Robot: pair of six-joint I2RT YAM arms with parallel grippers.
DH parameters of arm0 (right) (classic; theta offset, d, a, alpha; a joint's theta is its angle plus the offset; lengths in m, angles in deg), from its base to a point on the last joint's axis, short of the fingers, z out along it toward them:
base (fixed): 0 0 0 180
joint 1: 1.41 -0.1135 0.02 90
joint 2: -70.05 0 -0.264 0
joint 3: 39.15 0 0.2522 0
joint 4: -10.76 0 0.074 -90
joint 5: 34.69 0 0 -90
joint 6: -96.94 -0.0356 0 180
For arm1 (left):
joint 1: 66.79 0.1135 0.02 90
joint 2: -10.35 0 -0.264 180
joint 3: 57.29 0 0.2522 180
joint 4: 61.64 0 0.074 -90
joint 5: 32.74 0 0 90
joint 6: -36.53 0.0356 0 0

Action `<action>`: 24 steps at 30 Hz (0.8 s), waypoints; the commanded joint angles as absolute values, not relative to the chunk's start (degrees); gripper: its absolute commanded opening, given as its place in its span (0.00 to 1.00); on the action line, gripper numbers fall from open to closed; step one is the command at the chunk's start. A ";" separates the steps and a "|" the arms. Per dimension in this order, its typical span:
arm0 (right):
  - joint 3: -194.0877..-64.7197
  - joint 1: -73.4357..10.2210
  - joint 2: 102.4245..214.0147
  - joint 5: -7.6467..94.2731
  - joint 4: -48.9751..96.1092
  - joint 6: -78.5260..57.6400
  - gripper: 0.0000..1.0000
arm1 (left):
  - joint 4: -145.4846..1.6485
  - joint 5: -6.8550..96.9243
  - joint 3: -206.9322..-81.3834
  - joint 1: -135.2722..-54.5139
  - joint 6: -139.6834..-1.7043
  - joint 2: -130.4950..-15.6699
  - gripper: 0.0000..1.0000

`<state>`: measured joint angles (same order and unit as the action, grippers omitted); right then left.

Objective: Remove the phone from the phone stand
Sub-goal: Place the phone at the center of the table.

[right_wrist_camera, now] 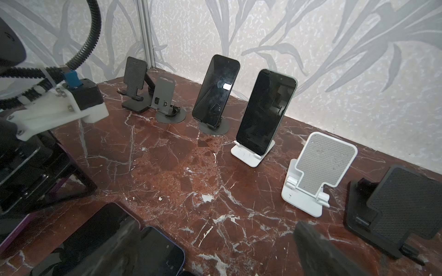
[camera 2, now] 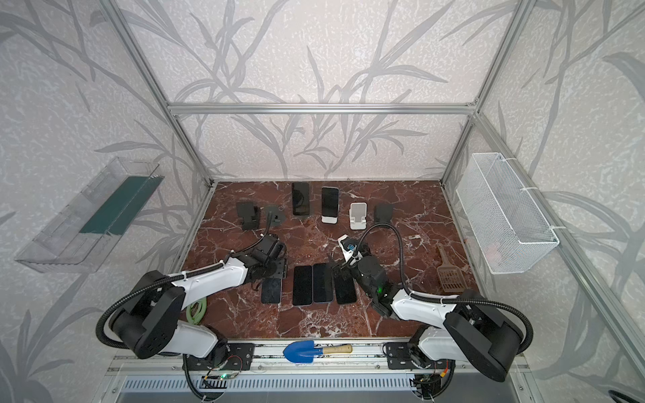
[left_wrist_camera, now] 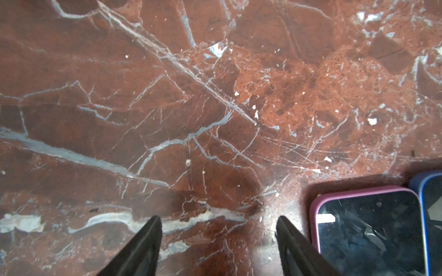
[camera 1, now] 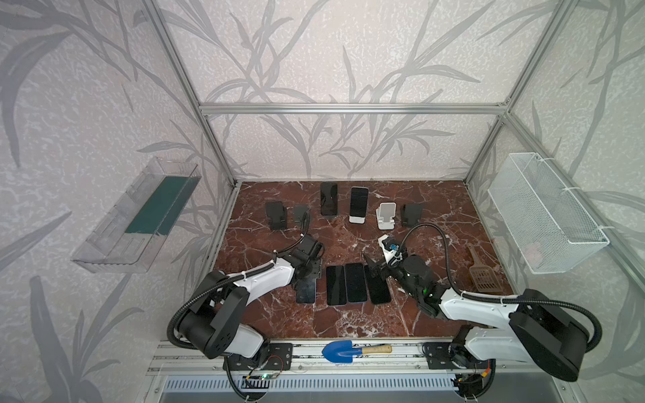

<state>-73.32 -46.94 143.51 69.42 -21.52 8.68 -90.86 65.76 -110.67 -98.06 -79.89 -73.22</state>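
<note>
Before the black rectangular phone (camera 1: 358, 204) in the white plastic stand (camera 1: 357, 219), the left gripper (left_wrist_camera: 218, 218) is holding a phone and the right gripper (right_wrist_camera: 215, 227) is hovering, fingers spread, holding nothing.

Glossy glass phone (right_wrist_camera: 265, 112) on matt white plastic stand (right_wrist_camera: 248, 156); polished red marble tabletop (right_wrist_camera: 167, 172).

My fingers (left_wrist_camera: 143, 248) black; marble tabletop (left_wrist_camera: 167, 95) red-brown, white-veined; pink-cased phone (left_wrist_camera: 368, 234); blue-cased phone (left_wrist_camera: 433, 215); white phone stand (right_wrist_camera: 320, 172); black phone stand (right_wrist_camera: 401, 205); wallpaper (right_wrist_camera: 334, 47) pale, grey-leaved.
</note>
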 commanded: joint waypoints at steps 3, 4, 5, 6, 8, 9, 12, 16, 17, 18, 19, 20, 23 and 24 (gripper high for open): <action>-73.30 -47.20 143.78 70.51 -23.73 8.31 0.99 | -86.39 68.44 -109.07 -98.70 -81.51 -73.61 0.48; -73.35 -47.20 143.83 70.51 -23.73 8.28 0.99 | -85.92 68.63 -108.94 -98.85 -81.64 -73.95 0.48; -73.36 -47.20 143.82 70.50 -23.82 8.26 0.99 | -85.55 68.70 -108.85 -98.92 -81.76 -74.22 0.48; -73.33 -47.20 143.95 70.60 -23.91 8.26 0.99 | -85.34 68.67 -108.84 -98.96 -81.85 -74.57 0.48; -73.35 -47.20 143.89 70.50 -23.91 8.19 0.99 | -84.91 68.61 -108.76 -99.10 -81.86 -75.19 0.48; -73.28 -47.20 143.83 70.52 -23.91 8.18 0.99 | -84.81 68.72 -108.81 -99.22 -82.02 -75.64 0.48; -73.13 -47.20 143.62 70.40 -23.91 8.06 0.99 | -84.18 69.24 -108.59 -99.54 -82.21 -76.43 0.48; -72.95 -47.20 143.64 70.67 -24.26 8.06 0.99 | -82.22 69.67 -107.55 -99.80 -82.54 -77.05 0.48; -72.95 -47.20 143.70 70.69 -24.34 8.03 0.99 | -82.13 69.97 -107.54 -99.83 -82.78 -77.33 0.48; -72.95 -47.20 143.73 70.69 -24.35 8.00 0.99 | -81.89 70.03 -107.53 -99.84 -82.83 -77.63 0.49; -72.95 -47.20 143.71 70.64 -24.35 8.00 0.99 | -81.52 69.95 -107.53 -99.88 -82.83 -77.98 0.49; -72.97 -47.20 143.72 70.69 -24.35 8.04 0.99 | -81.23 70.01 -107.53 -99.86 -82.91 -78.27 0.49; -72.95 -47.20 143.73 70.76 -24.43 8.01 0.99 | -80.55 70.17 -107.75 -99.86 -83.21 -79.61 0.50; -72.95 -47.20 143.70 70.76 -24.35 8.02 0.99 | -80.58 70.33 -107.86 -99.93 -83.40 -80.04 0.50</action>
